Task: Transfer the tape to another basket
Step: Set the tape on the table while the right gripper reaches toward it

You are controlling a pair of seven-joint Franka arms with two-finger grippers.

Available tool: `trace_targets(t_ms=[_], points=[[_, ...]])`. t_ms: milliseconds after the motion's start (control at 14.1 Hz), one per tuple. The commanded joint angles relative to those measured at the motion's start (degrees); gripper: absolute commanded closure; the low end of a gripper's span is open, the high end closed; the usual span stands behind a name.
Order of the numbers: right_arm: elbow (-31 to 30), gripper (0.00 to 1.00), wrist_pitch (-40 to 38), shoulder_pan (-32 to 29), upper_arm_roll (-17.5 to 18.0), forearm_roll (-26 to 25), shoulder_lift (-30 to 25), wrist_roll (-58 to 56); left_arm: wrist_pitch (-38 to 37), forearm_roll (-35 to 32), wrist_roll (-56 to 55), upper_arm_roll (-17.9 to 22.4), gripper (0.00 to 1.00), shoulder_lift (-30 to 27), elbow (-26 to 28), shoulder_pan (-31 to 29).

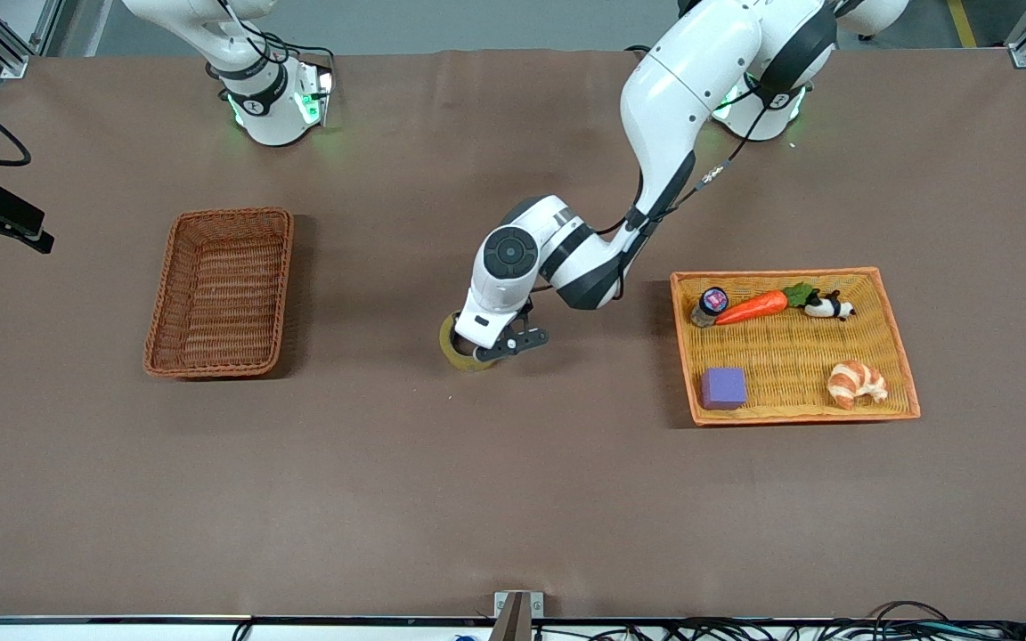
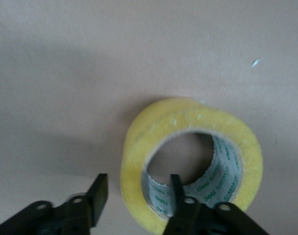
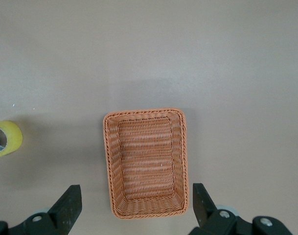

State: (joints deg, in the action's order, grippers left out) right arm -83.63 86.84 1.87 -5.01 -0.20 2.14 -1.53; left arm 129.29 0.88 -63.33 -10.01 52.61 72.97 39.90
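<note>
Near the middle of the table (image 1: 513,499), your left gripper (image 2: 134,196) straddles the tape's wall, one finger (image 2: 177,191) inside the core and one outside; you cannot tell whether they press it. The tape (image 1: 460,349) lies flat, its hole facing up. Your right gripper (image 3: 134,205) hangs spread wide over the basket (image 1: 219,292) toward the right arm's end.

The tape (image 1: 458,349) lies on the table (image 1: 513,499) between the basket (image 1: 221,292), toward the right arm's end, and the tray (image 1: 793,356).
</note>
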Motion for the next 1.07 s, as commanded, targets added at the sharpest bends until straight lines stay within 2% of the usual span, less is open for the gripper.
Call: trace_targets(t_ms=[0,71,284,426,639,852,994], points=[[-0.57,0.0,0.35,-1.0,1.14,0.99,0.05,-0.49,-6.48,-3.4,0.31,2.97,0.0,-4.78,-0.81,-1.4],[-0.57,0.0,0.35,-0.04,1.49,2.39,0.41,-0.57,-9.99,-7.78,0.31,4.2,0.0,-6.8,-0.55,-1.76],[-0.65,0.0,2.01,8.03,1.93,3.02,3.56,0.83,-22.65,-21.23,0.31,5.27,0.0,-15.06,0.33,-5.0],[-0.65,0.0,6.83,14.97,2.02,3.19,7.16,5.98,-26.36,-25.13,0.57,5.27,0.0,-19.89,0.24,-8.24],[-0.65,0.0,14.91,25.25,2.02,3.02,14.27,16.7,-30.84,-23.3,6.95,4.65,0.0,-27.89,0.07,-15.18],[-0.65,0.0,23.35,31.95,2.02,2.75,23.41,24.26,-34.45,-21.11,17.51,4.74,0.0,-35.1,-0.11,-20.55],[-0.65,0.0,28.45,35.2,2.02,2.84,29.03,28.85,-34.64,-16.81,22.96,4.83,0.0,-37.92,-0.29,-23.02]])
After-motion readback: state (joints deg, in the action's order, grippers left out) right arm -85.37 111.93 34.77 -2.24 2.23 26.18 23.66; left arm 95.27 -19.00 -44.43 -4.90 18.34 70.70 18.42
